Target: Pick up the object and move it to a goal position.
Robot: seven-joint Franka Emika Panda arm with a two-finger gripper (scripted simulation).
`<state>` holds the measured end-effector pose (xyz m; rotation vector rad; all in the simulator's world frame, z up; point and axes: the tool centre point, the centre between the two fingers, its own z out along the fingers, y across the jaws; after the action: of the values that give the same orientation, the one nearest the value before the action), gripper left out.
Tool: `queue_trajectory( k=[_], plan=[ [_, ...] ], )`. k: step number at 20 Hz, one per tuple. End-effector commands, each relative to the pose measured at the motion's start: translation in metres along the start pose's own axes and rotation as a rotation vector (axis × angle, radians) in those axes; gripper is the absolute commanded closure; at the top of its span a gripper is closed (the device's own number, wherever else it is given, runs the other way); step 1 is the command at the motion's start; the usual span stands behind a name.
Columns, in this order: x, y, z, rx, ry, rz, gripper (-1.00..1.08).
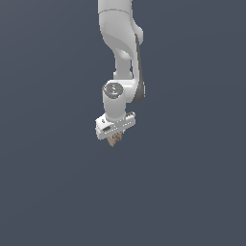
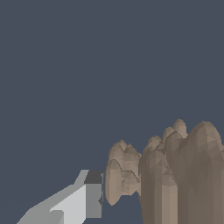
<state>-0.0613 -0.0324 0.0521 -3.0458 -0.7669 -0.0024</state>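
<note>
Your white arm (image 1: 120, 62) hangs over a plain dark-grey ground, end effector (image 1: 114, 139) pointing down. The tan object (image 1: 115, 140) sits between its fingers, which appear closed on it; in the wrist view one finger (image 2: 89, 197) touches the object's (image 2: 175, 175) lobes.

— Do you see any writing, label, brand or number you can read?

— No, you will find none. In the exterior view the white arm (image 1: 120, 43) carries no lettering, and the round cap (image 1: 113, 89) on its wrist joint shows only a grey mottled pattern; it may be a mark, but at this size you cannot read it as text.

— And the wrist view?

— Nothing there either. The tan-brown object (image 2: 175, 175) has only ridges and lobes, the one visible fingertip (image 2: 92, 194) is plain grey and white, and the dark background bears no sign.
</note>
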Motion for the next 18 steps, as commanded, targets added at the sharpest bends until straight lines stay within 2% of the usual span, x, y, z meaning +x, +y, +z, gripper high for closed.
queue_trajectory(
  k=[1, 9, 18],
  plan=[
    [0.0, 0.0, -0.001, 0.0, 0.0, -0.001, 1.08],
    [0.003, -0.002, -0.029, 0.0, 0.0, -0.001, 1.08],
    [0.011, -0.005, -0.103, 0.0, 0.0, -0.001, 1.08]
  ],
)
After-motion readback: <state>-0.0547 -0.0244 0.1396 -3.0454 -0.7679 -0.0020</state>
